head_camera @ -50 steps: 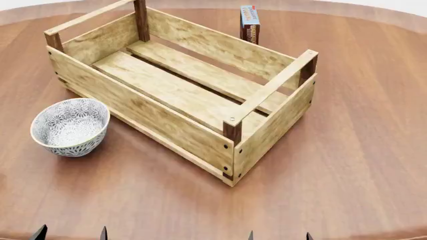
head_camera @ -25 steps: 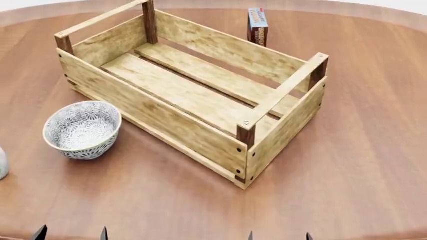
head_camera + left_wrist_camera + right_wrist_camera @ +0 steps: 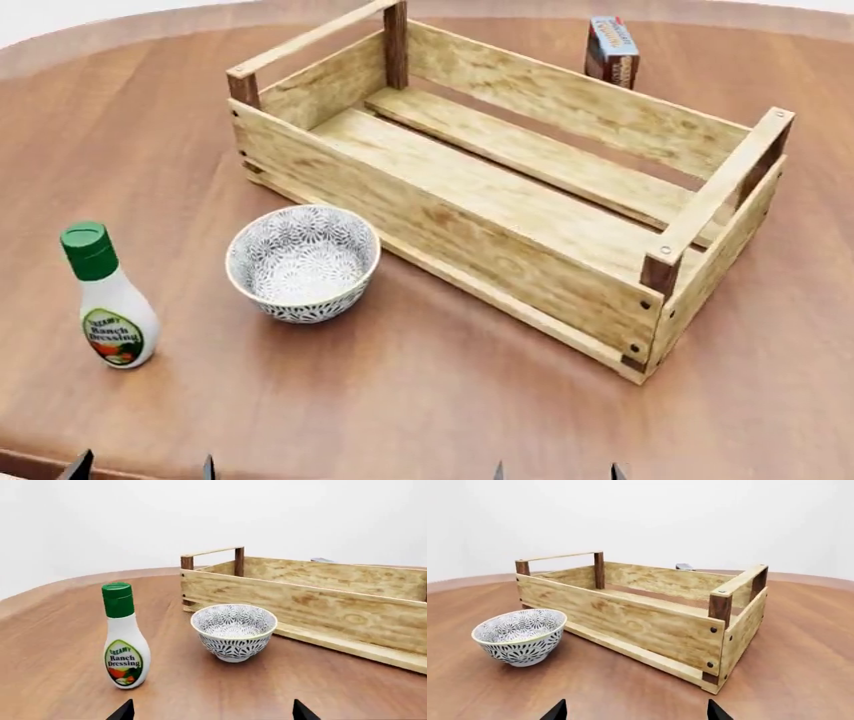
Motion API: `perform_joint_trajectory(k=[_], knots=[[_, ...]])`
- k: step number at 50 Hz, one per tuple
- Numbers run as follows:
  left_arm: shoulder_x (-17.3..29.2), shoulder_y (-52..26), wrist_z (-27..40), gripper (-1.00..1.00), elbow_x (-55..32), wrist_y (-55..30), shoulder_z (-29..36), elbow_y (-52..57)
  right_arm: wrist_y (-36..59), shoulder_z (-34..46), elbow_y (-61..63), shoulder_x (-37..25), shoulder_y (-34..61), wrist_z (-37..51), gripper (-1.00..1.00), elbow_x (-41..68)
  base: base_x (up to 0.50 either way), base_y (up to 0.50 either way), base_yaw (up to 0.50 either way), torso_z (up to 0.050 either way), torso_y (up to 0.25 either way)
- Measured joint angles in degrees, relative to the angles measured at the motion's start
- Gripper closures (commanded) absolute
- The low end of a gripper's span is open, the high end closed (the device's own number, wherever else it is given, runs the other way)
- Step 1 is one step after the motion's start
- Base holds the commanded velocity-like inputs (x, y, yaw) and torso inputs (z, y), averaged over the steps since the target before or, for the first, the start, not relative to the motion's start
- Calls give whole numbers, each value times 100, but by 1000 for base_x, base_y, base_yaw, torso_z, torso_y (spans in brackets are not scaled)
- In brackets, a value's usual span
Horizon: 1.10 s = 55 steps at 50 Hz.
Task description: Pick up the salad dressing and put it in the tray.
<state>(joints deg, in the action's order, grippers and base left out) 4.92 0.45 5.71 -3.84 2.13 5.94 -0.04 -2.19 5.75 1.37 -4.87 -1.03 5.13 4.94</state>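
Note:
The salad dressing (image 3: 107, 299) is a whitish bottle with a green cap. It stands upright on the table at the left, left of the bowl; it also shows in the left wrist view (image 3: 125, 637). The tray (image 3: 534, 180) is a light-wood slatted crate with dark corner posts, empty, at the middle right; it also shows in the left wrist view (image 3: 320, 600) and the right wrist view (image 3: 647, 615). My left gripper (image 3: 209, 713) is open and empty, well short of the bottle. My right gripper (image 3: 635, 711) is open and empty, short of the crate.
A patterned grey-white bowl (image 3: 303, 262) stands between the bottle and the crate; it also shows in the left wrist view (image 3: 234, 630) and the right wrist view (image 3: 520, 636). A blue-and-brown pudding box (image 3: 613, 50) stands behind the crate. The round wooden table (image 3: 400, 400) curves away at the near left.
The head view has swung left: crate, bowl and box slid right in the frame, and the salad dressing bottle came fully into view at the left. The gripper tips stay at the bottom edge.

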Motion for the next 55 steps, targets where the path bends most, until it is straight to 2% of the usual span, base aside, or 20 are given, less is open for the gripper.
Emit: perform_joint_trajectory(k=[6,18,39,55], knots=[[44,-8,45,-100,-6,-3,68,-9,9,54,2,-43,8,35,-100,41,7,476,0,0,0],[124,-122,223,-100,-33,-278,105,48,190,158,114,-128,48,149,-100,60,149,0,0,0,0],[625,-526,277,-100,-845,-2495,-211,2713,2303,-450,2732,-544,389,633,-100,690,500,0,0,0,0],[778,-713,398,-100,-1153,-3053,-472,3440,2936,-748,3667,-837,457,825,-100,951,500,0,0,0,0]])
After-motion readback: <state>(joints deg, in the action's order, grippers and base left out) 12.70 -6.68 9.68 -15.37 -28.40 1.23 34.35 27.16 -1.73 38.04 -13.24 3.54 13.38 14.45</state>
